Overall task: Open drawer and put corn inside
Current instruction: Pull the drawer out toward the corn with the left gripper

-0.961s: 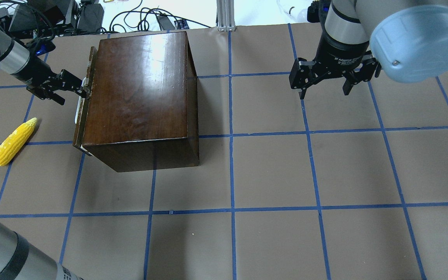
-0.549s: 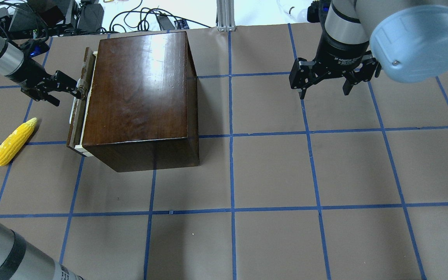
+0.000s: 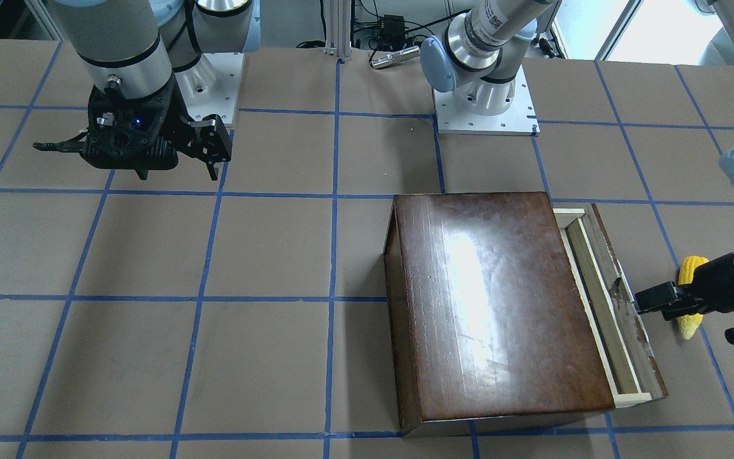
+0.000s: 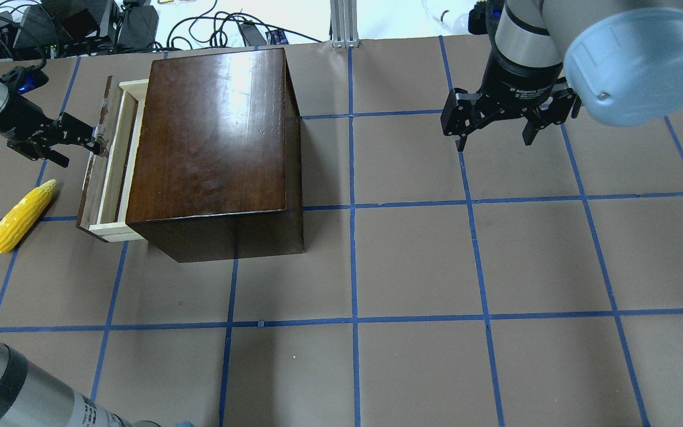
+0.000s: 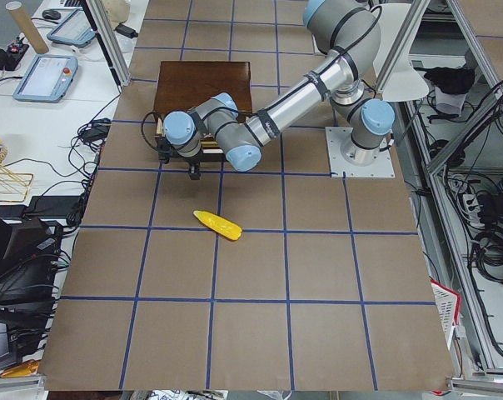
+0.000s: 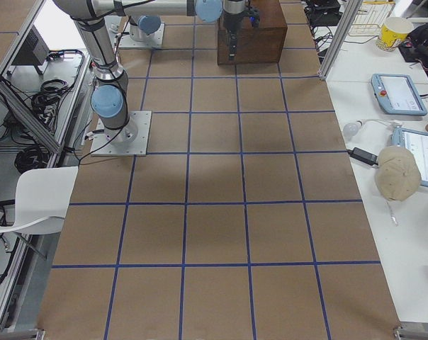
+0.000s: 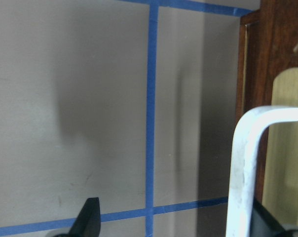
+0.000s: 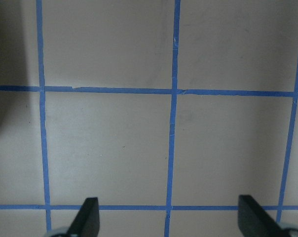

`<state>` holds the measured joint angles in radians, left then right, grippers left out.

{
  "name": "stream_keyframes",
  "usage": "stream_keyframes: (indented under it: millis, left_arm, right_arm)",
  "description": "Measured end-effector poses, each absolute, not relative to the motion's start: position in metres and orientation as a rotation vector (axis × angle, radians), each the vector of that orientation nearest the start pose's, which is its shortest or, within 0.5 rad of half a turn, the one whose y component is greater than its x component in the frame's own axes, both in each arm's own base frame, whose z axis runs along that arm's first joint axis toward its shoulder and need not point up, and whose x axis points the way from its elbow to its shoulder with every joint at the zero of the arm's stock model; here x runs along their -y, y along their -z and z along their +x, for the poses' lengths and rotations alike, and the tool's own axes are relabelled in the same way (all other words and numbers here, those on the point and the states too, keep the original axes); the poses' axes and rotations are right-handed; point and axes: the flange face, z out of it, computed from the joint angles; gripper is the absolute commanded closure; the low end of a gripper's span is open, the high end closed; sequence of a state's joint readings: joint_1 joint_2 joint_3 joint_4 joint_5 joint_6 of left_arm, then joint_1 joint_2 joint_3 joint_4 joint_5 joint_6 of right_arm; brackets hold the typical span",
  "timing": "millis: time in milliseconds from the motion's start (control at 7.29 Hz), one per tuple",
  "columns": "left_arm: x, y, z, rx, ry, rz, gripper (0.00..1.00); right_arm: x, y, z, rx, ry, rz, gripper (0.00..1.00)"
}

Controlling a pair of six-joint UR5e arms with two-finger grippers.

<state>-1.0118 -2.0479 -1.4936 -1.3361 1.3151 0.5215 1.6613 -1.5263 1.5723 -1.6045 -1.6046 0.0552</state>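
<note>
The dark-brown box [image 4: 214, 136] stands at the table's back left. Its drawer [image 4: 117, 160] is pulled partly out to the left, and its pale wood tray shows empty. My left gripper [image 4: 83, 148] is open, with one finger [image 3: 654, 298] hooked at the small metal handle [image 7: 240, 168] on the drawer's front panel [image 4: 93, 172]. The yellow corn [image 4: 20, 216] lies on the table just left of the drawer, below the left gripper. In the front-facing view the corn [image 3: 690, 322] is partly hidden behind that gripper. My right gripper [image 4: 492, 133] is open and empty, hovering at the back right.
The table surface is brown paper with a blue tape grid [image 4: 353, 207]. Cables and equipment [image 4: 80, 24] lie beyond the back edge. The arm bases [image 3: 485, 108] stand at the robot's side of the table.
My left gripper has moved left, and the drawer has slid out with it from nearly shut to partly open. The corn and the right arm have not moved.
</note>
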Motion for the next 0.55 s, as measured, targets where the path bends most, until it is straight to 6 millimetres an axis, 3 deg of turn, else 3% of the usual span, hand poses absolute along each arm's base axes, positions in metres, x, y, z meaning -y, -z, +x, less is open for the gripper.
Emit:
stream_keyframes:
  millis: [549]
  left_arm:
    - [0.6237,-0.2761,0.2125,-3.427,-0.016,-0.085,0.00]
  right_arm:
    - [0.4953,-0.4683,0.1754,-3.176,-0.016,-0.056,0.00]
